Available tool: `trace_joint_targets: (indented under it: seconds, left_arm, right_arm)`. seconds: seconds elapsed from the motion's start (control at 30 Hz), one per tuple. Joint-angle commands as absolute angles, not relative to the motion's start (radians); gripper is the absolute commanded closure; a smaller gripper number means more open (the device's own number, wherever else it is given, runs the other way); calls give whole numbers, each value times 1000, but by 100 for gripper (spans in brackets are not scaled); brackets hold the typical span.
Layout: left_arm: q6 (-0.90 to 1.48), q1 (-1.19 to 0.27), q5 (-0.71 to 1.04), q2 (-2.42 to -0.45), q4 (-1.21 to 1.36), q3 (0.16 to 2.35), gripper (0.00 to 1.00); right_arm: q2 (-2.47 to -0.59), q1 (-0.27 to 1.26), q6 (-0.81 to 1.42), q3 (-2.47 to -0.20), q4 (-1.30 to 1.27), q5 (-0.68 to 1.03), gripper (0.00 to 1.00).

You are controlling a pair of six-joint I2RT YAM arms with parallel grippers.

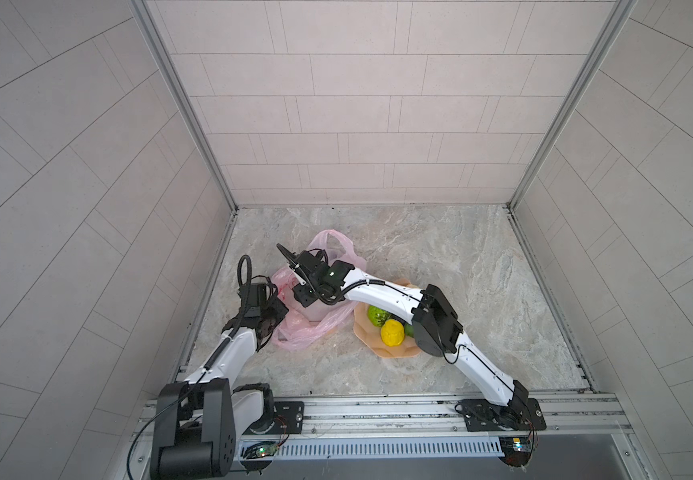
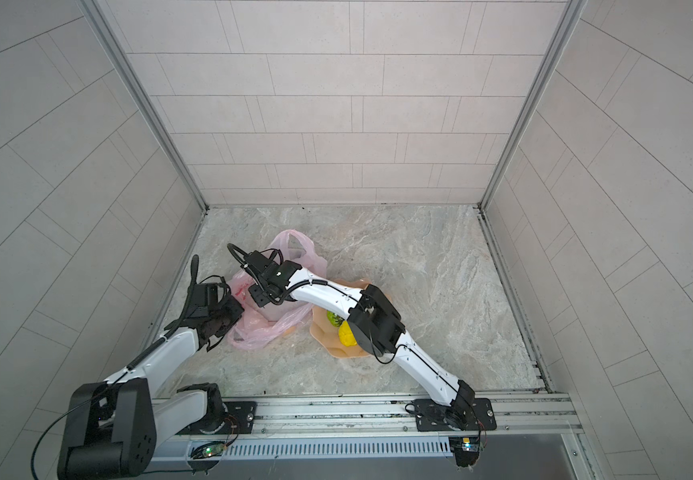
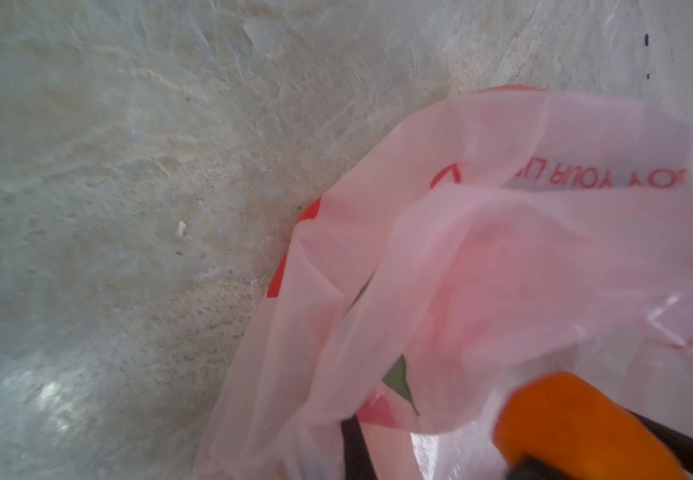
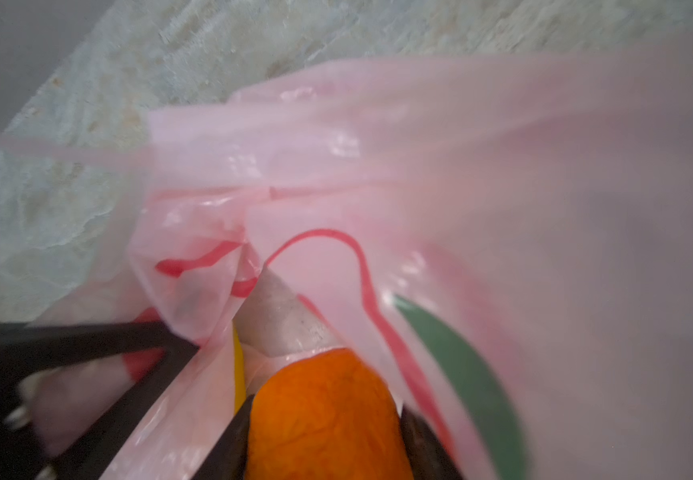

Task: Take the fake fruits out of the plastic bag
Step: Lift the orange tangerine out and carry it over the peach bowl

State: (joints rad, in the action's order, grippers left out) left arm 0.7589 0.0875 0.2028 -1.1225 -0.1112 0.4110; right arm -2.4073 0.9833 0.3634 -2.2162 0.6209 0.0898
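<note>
The pink plastic bag [image 1: 309,332] [image 2: 265,332] lies crumpled on the marble floor, left of the middle. My left gripper [image 1: 281,311] [image 2: 236,309] is shut on the bag's left edge, with film wrapped over its fingers [image 3: 353,440]. My right gripper [image 1: 302,294] [image 2: 260,296] [image 4: 324,399] reaches into the bag's mouth. Its black jaws press both sides of an orange, rough-skinned fruit [image 4: 324,428] [image 3: 577,424]. A yellow sliver [image 4: 237,365] shows beside it. A green fruit [image 1: 378,315], a bumpy yellow one [image 1: 392,333] and a second green one [image 1: 409,330] rest outside the bag.
The three fruits outside sit in a peach scalloped dish [image 1: 394,354] [image 2: 336,352], right of the bag and partly under my right arm. The left wall's rail [image 1: 207,299] runs close to my left gripper. An aluminium rail [image 1: 378,409] with both arm bases crosses the front.
</note>
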Motion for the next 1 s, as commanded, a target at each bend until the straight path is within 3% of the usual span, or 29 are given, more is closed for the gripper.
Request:
trace_joint_targets:
  seconds: [0.0, 0.33, 0.6, 0.97]
  left_arm:
    - [749, 94, 210, -1121, -104, 412, 100]
    - [750, 94, 212, -1117, -116, 417, 100]
    - [751, 94, 215, -1120, -123, 421, 100]
    - [753, 94, 209, -1141, -114, 420, 100]
  right_arm:
    - [-2265, 990, 336, -2122, 574, 81, 53]
    - [-1908, 960, 303, -1775, 613, 44, 52]
    - [-1650, 837, 314, -1478, 661, 7, 51]
    - [-1553, 687, 315, -1287, 637, -3, 51]
